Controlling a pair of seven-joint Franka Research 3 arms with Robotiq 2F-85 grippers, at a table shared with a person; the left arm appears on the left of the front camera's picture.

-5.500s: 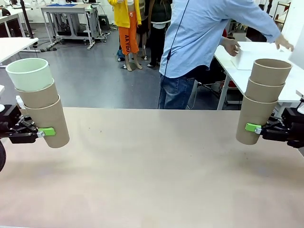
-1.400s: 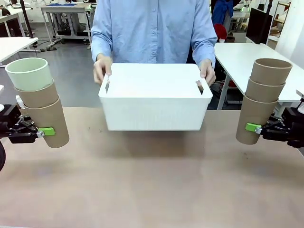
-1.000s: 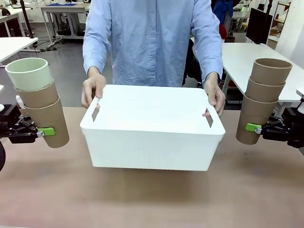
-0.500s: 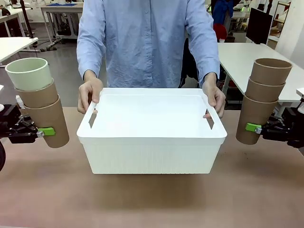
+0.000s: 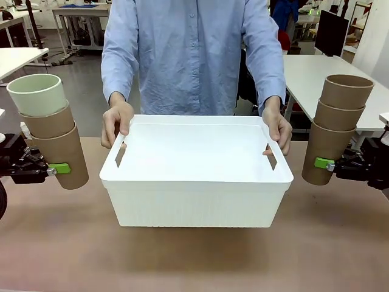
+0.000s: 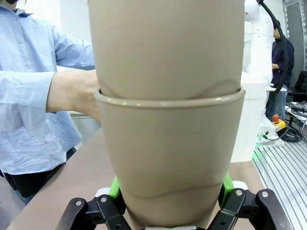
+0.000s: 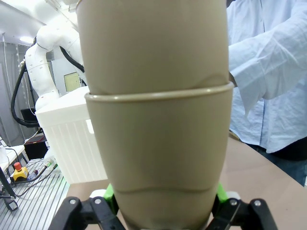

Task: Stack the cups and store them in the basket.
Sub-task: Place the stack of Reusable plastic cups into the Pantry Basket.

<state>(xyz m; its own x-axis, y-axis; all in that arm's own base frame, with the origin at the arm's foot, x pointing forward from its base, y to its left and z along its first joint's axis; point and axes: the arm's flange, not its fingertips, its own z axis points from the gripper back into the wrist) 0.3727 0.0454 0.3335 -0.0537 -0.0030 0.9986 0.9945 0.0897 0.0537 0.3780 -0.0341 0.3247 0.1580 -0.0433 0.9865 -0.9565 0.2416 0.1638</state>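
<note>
Cups (image 5: 336,131): three kraft-brown, nested upright, clenched in right pincer (image 5: 324,163); mint-green cup (image 5: 37,94) atop two brown, clenched in left pincer (image 5: 59,168). White basket (image 5: 194,204) mid-desk (image 5: 194,261), person's hands (image 5: 115,121) at its handles.

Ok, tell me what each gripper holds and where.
Left gripper: mint-topped cup stack, fingers clamped low on its bottom brown cup. Right gripper: all-brown cup stack, gripped low on its bottom cup.
</note>
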